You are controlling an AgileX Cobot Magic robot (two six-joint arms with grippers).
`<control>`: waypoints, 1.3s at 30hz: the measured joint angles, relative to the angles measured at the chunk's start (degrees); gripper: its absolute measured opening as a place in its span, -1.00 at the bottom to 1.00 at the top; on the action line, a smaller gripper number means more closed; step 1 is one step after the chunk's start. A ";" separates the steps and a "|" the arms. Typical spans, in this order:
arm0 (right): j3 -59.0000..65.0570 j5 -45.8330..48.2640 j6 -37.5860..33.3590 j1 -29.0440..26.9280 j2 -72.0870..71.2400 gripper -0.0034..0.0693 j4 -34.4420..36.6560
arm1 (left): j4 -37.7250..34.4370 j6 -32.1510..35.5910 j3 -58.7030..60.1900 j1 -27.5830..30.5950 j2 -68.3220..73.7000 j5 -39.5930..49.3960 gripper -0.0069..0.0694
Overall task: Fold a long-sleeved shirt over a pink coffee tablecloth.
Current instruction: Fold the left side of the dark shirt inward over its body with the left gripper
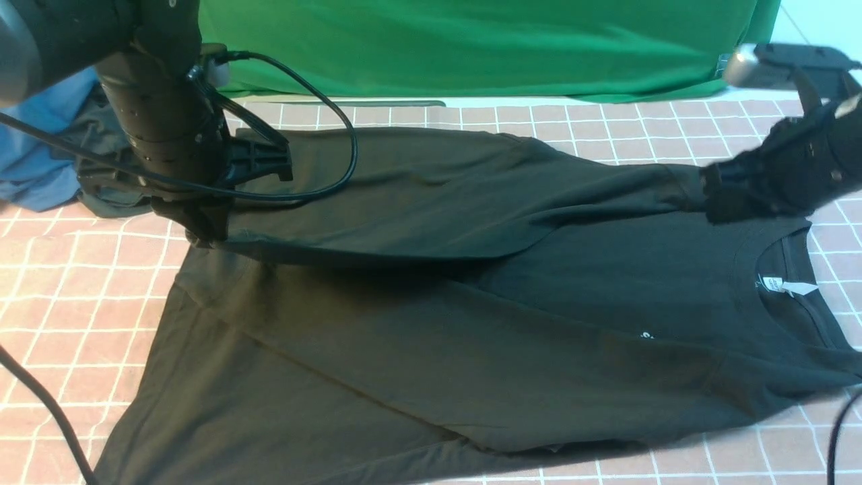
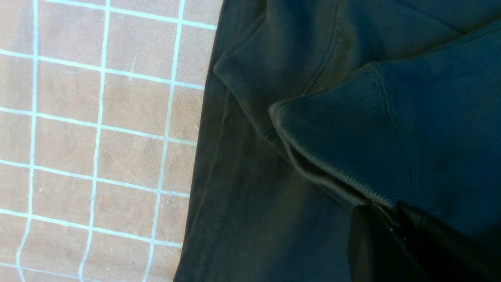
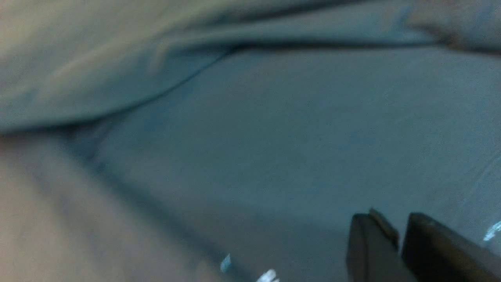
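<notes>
The long-sleeved shirt (image 1: 471, 337) lies spread on the pink coffee tablecloth (image 1: 67, 323), collar and white neck label (image 1: 784, 286) to the right. One sleeve is stretched across the upper body of the shirt. My left gripper (image 1: 202, 232) is shut on that sleeve's ribbed cuff (image 2: 344, 137), which is pinched at the jaws of the left gripper (image 2: 385, 209) just above the hem. My right gripper (image 1: 720, 199) hovers at the shoulder end of the sleeve. In the right wrist view the right gripper (image 3: 401, 225) has its jaws slightly parted, with nothing between them, over the shirt (image 3: 293, 137).
A green cloth (image 1: 471, 47) hangs along the back edge. A blue garment (image 1: 34, 162) and a dark grey one (image 1: 101, 135) lie bunched at the far left. A black cable (image 1: 337, 135) loops from the left arm over the shirt.
</notes>
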 joint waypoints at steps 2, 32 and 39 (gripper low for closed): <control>-2.56 0.38 0.53 -1.46 3.32 -0.25 -0.14 | -0.19 0.00 0.00 0.00 0.00 0.00 -0.70; -16.18 -12.52 4.66 -4.52 26.76 0.33 0.24 | -0.37 0.64 0.00 0.00 0.00 -3.61 -0.70; -16.21 -17.95 3.22 -4.51 27.21 -0.21 1.46 | -0.23 0.64 0.00 0.00 0.00 -3.67 -0.70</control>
